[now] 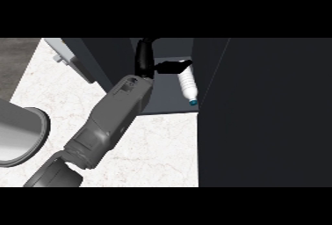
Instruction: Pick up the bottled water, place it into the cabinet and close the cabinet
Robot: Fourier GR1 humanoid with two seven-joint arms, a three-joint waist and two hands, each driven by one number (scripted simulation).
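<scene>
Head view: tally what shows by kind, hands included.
Bottle: 1
Cabinet: 1
Cabinet door: 1
Counter: 1
Hand: 1
Total: 5

A rounded grey part of the robot's arm shows over the white marble counter [162,145].

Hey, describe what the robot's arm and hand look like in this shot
One arm shows: a boxy grey forearm built of blocky segments with a recessed panel near the wrist, ending in a glossy black hand with blocky black fingers. No cables or markings are visible. Which arm it is cannot be told.
</scene>
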